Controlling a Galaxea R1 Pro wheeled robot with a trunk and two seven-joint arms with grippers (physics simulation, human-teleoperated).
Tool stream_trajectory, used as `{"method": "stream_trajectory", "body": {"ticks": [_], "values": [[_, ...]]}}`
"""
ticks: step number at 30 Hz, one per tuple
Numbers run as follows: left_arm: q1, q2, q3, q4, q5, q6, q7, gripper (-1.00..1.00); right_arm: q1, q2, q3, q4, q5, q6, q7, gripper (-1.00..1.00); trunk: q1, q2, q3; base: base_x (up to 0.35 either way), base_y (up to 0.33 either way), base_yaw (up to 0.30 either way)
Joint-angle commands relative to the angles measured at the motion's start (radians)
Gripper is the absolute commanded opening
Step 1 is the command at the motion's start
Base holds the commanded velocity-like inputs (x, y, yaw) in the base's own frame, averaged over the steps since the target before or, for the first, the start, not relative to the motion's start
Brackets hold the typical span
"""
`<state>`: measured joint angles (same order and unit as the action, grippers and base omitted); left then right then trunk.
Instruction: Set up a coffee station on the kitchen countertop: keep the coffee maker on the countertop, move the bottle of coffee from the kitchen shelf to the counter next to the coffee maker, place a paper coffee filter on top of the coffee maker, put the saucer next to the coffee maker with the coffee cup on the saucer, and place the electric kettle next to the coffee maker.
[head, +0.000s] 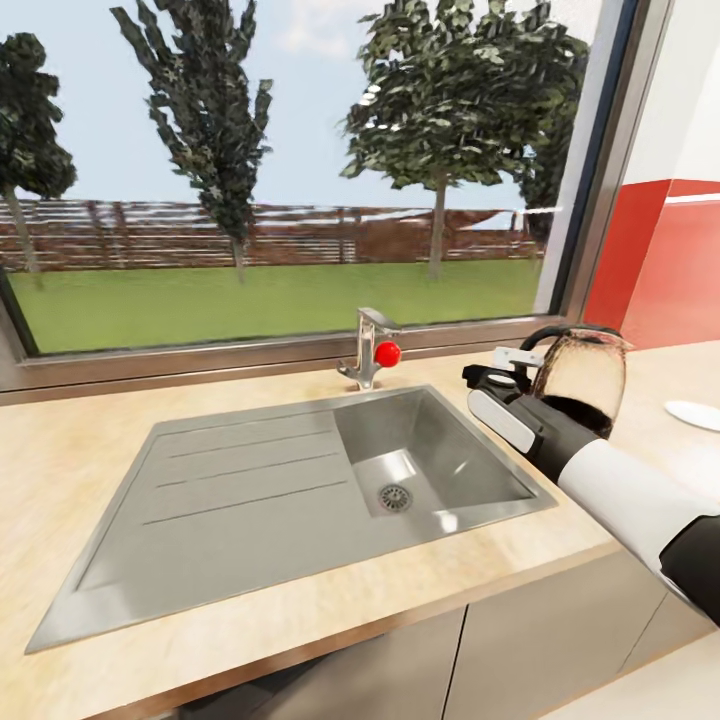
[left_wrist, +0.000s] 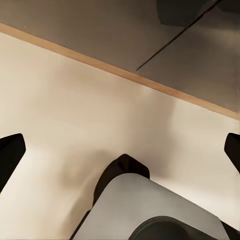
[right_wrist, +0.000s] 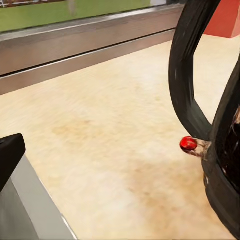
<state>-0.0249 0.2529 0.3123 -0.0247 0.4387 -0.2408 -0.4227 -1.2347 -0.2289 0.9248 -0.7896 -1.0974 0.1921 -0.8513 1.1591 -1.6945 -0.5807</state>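
While the right gripper (head: 515, 372) reaches beside the handle of the electric kettle (head: 583, 378) standing on the kitchen countertop (head: 60, 450) right of the sink (head: 250, 490), finger spread indeterminate, kettle step apparently in hand; next: closing on handle.

Our right arm (head: 640, 500) reached forward from the lower right, its white forearm and dark wrist stretched toward the electric kettle (head: 583, 378). Our right gripper (head: 505, 375) sat just beside the kettle's handle, its grip unclear.
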Motion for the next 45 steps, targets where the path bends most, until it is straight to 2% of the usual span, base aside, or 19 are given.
{"method": "stream_trajectory", "body": {"ticks": [1,17,24,33,45], "values": [[-0.001,0.000,0.008,0.002,-0.003,-0.002,-0.005,1.00,-0.002,-0.001,0.005,-0.002,-0.002,0.006,-0.006,1.00,0.000,-0.001,-0.001,0.077,0.000,0.000],[-0.001,0.000,0.008,0.002,-0.003,-0.002,-0.005,1.00,-0.004,0.002,0.005,0.002,0.002,0.008,-0.008,1.00,0.000,-0.001,-0.001,0.022,0.000,0.000],[-0.001,0.000,0.008,0.002,-0.003,-0.002,-0.005,1.00,-0.051,0.008,0.007,0.088,0.002,0.009,-0.009,1.00,0.000,-0.001,-0.001,0.000,0.000,0.000],[-0.001,0.000,0.008,0.002,-0.004,-0.002,-0.005,1.00,-0.061,0.024,0.008,0.110,0.002,0.010,-0.009,1.00,0.000,-0.001,-0.001,0.000,0.000,0.000],[-0.001,0.000,0.008,0.002,-0.003,-0.003,-0.007,1.00,-0.061,0.026,0.008,0.114,0.002,0.010,-0.009,1.00,0.000,-0.001,-0.001,0.038,0.000,0.000]]}}
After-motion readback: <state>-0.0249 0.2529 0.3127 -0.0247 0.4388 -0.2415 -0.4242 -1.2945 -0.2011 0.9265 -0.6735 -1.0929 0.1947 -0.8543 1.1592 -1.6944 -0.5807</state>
